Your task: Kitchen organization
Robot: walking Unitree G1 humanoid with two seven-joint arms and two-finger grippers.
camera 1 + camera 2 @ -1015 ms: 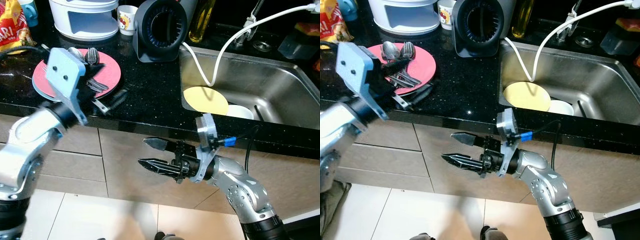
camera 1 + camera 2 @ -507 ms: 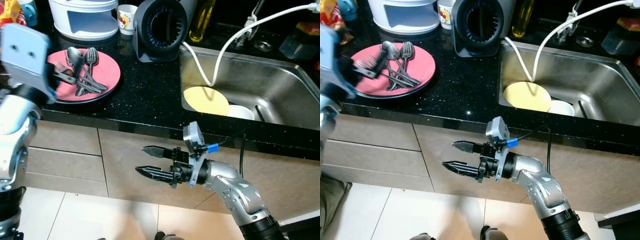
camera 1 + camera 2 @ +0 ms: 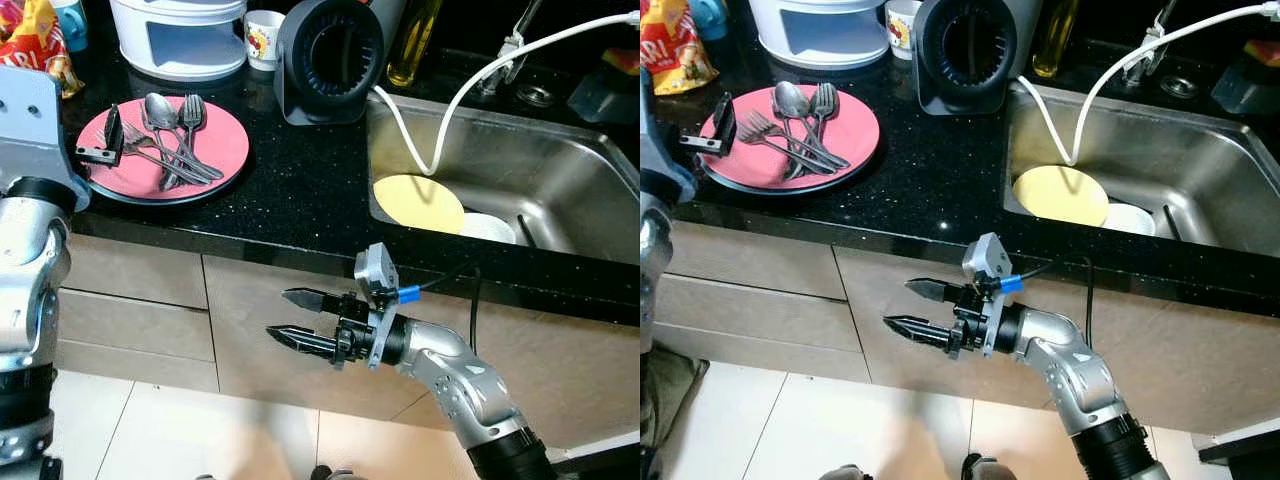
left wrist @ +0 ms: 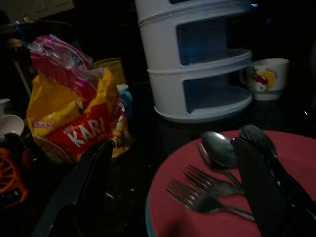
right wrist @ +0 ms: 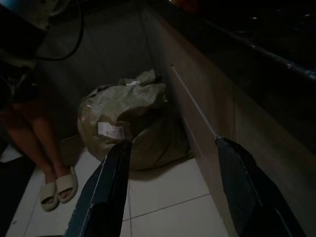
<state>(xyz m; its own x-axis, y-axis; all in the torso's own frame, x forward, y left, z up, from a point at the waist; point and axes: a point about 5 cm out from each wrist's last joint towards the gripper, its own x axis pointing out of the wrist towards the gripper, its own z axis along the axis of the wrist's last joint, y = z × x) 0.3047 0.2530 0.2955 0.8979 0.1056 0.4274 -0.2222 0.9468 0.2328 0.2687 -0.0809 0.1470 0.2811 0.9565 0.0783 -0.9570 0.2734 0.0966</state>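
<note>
A pink plate (image 3: 210,140) lies on the black counter and carries several forks and spoons (image 3: 170,135). My left gripper (image 3: 103,142) is open at the plate's left rim. In the left wrist view one of its fingers (image 4: 261,182) hangs over the cutlery (image 4: 210,190) and the other stands above the counter beside the plate, with nothing held. My right gripper (image 3: 290,315) is open and empty below the counter edge, pointing left in front of the cabinet fronts.
The sink (image 3: 560,160) on the right holds a yellow plate (image 3: 418,203) and a white bowl (image 3: 487,228), with a white hose (image 3: 440,120) hanging in. Behind stand a black appliance (image 3: 328,60), a white tiered container (image 3: 180,35), a cup (image 3: 263,38) and a snack bag (image 4: 74,113). On the floor: a sack (image 5: 131,118) and a person's sandalled feet (image 5: 57,190).
My left gripper has drawn back to the left, from over the plate to its left rim. The right gripper has shifted slightly left and stays open.
</note>
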